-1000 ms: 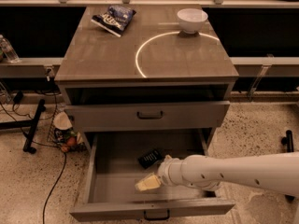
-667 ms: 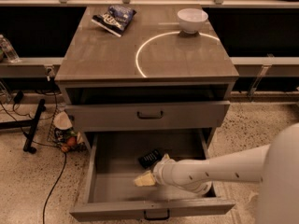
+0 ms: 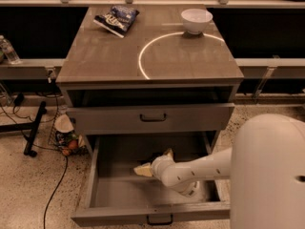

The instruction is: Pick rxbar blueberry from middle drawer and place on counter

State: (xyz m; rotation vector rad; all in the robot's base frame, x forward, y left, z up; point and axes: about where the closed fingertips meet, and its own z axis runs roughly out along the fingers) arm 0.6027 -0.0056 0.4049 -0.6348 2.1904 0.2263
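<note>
The middle drawer (image 3: 102, 194) is pulled out at the bottom of the cabinet. My gripper (image 3: 155, 161) is down inside it, just above the floor near the back middle. Its two pale fingertips (image 3: 143, 170) are spread apart. Only a dark sliver of the rxbar blueberry (image 3: 157, 156) shows between them; the rest is hidden behind my wrist. I cannot tell whether the fingers touch the bar. The counter (image 3: 109, 56) with its white circular arc is above.
A white bowl (image 3: 196, 20) and a blue-and-white chip bag (image 3: 116, 19) sit at the back of the counter. The upper drawer front with a black bail handle (image 3: 153, 117) overhangs the open drawer. My white arm (image 3: 271, 175) fills the right foreground. Cables and a stand lie on the floor at left.
My gripper has moved back and left in the drawer, from beside the dark bar to over it. My arm's upper part has swung closer into the right foreground.
</note>
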